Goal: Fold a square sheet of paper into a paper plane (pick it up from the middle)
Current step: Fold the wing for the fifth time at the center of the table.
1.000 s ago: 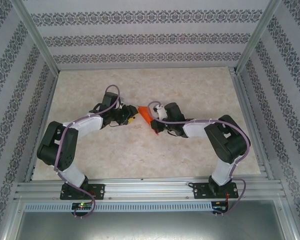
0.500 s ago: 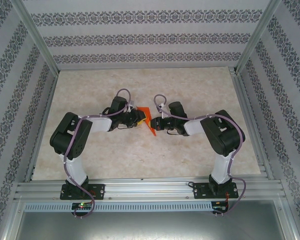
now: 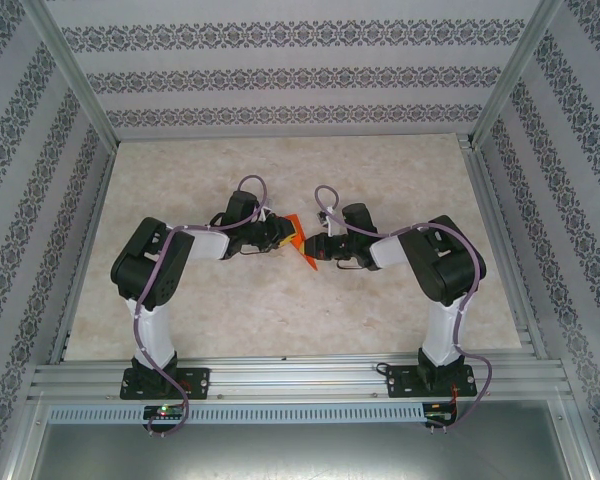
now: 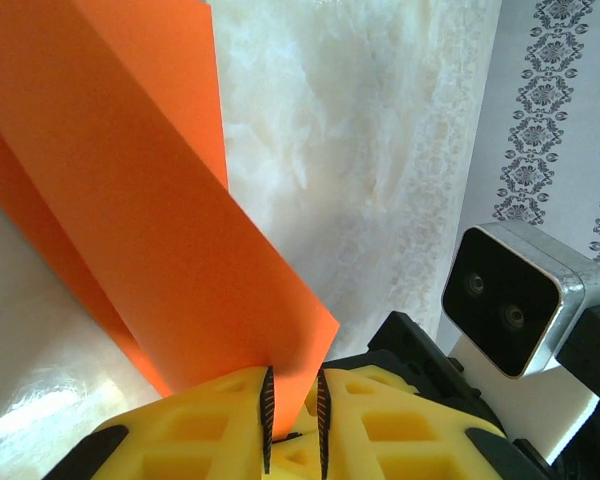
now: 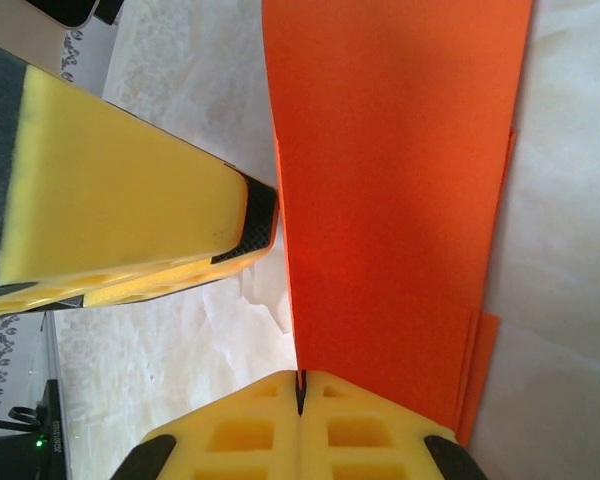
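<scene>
The square sheet of paper (image 3: 298, 243) is bright orange-red and folded into overlapping layers. It is held above the middle of the table between both arms. My right gripper (image 3: 312, 250) is shut on its lower edge, and the paper (image 5: 390, 190) rises from the closed seam of that gripper (image 5: 300, 385). My left gripper (image 3: 280, 238) reaches in from the left. Its jaws (image 4: 295, 412) stand narrowly apart with a corner of the paper (image 4: 140, 190) between the black pads (image 4: 268, 415). One left finger (image 5: 130, 220) sits just beside the sheet's left edge.
The marbled beige table (image 3: 380, 320) spreads all round the arms. Aluminium rails (image 3: 300, 378) run along the near edge and patterned walls close in the sides. The right wrist's camera housing (image 4: 520, 300) sits close to the left gripper.
The left arm has swung right to the paper and its jaws have narrowed round the corner. The right gripper has stayed in about the same place, still holding the sheet.
</scene>
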